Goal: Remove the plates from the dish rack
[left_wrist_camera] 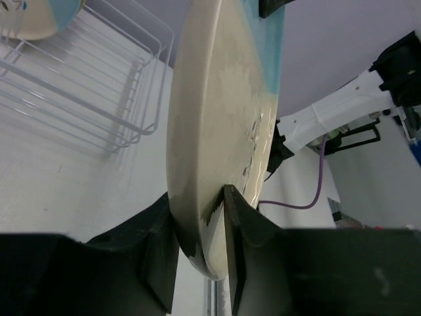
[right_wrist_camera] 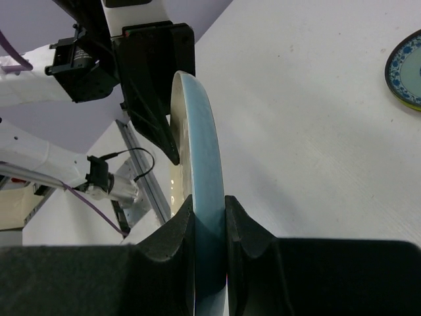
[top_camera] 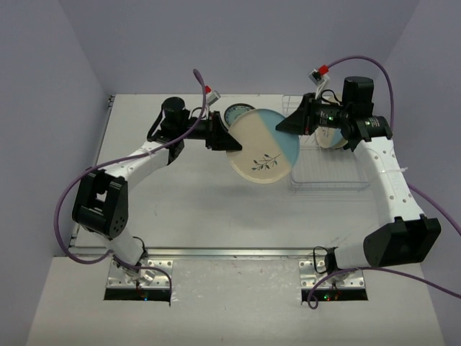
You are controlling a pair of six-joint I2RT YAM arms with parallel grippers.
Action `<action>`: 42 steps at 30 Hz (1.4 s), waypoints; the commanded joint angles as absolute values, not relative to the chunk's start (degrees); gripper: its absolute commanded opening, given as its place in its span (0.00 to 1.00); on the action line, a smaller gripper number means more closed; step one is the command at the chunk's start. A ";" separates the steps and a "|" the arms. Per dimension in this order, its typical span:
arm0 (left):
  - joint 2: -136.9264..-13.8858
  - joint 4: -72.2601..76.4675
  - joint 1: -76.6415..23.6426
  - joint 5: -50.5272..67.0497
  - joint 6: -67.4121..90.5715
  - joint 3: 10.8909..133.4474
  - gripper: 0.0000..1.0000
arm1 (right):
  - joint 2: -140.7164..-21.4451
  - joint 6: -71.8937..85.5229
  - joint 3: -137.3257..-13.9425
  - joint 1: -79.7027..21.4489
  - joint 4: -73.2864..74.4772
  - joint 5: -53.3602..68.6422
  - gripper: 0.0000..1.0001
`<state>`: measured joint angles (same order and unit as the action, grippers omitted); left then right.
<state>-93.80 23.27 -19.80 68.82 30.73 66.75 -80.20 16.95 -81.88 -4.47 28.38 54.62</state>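
Two tools clamp one plate [top_camera: 263, 150] in the air just left of the rack [top_camera: 328, 182]: left tool [top_camera: 224, 139] on its cream rim, right tool [top_camera: 289, 122] on the blue. If neither lets go and they pull apart, the plate could slip and fall to the table [top_camera: 180, 209].

Edge-on blue-rimmed plate [right_wrist_camera: 197, 131] in right claw [right_wrist_camera: 209, 220]; left claw [right_wrist_camera: 172, 141] grips far rim; patterned plate [right_wrist_camera: 406, 69] on table [right_wrist_camera: 316, 145].

The cream-and-blue plate [top_camera: 262, 146] is clamped by its rim between my left pincer [top_camera: 227, 140] and my right pincer [top_camera: 282, 124], barring the middle. Just beyond it a teal-patterned plate [top_camera: 236, 114] lies on the table [top_camera: 194, 216]. On the right the dish rack [top_camera: 331, 180], with a second plate [left_wrist_camera: 36, 16] in it, blocks low passage. The near and left tabletop lies open.
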 commanded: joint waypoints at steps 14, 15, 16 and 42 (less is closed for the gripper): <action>-98.33 41.13 -3.72 69.10 53.77 66.31 0.00 | -80.80 21.80 -80.79 -4.75 25.09 40.84 0.99; -98.99 40.39 -2.38 68.30 54.07 66.58 0.00 | -80.91 21.80 -80.66 -4.75 25.19 39.19 0.99; -99.60 39.43 -0.79 67.12 54.09 67.19 0.00 | -81.14 21.75 -80.45 -4.70 25.32 36.77 0.99; -126.69 24.43 19.05 48.43 45.18 89.98 0.00 | -86.34 20.37 -77.68 -4.66 26.59 32.94 0.99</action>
